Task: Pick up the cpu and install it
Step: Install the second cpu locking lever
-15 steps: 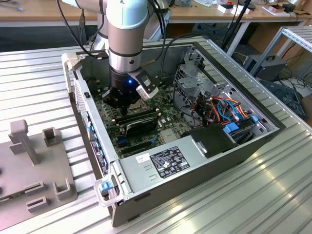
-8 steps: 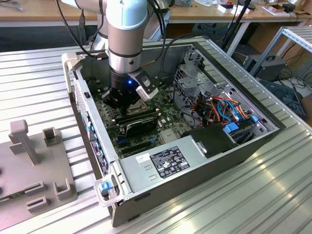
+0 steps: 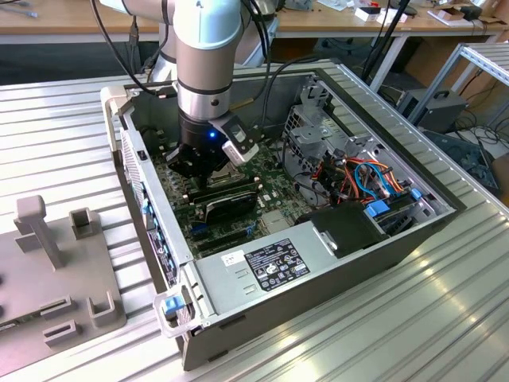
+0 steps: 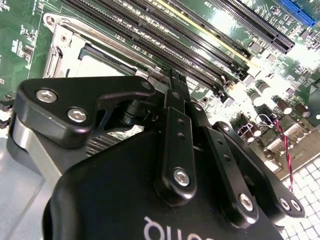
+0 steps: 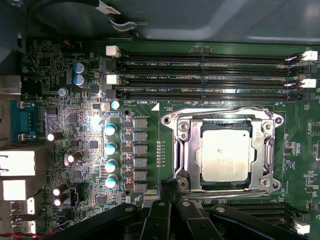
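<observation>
Pincer (image 5: 167, 192) shut, beside seated cpu (image 5: 224, 151)

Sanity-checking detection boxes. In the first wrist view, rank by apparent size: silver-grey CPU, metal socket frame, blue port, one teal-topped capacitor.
1. Metal socket frame
2. Square silver-grey CPU, seated inside that frame
3. Blue port
4. Teal-topped round capacitor, smallest

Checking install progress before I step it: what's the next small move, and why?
Probably a short straight lift clear: the cpu already lies flat inside the socket frame, and the gripper sits beside that frame, off the chip.
</observation>
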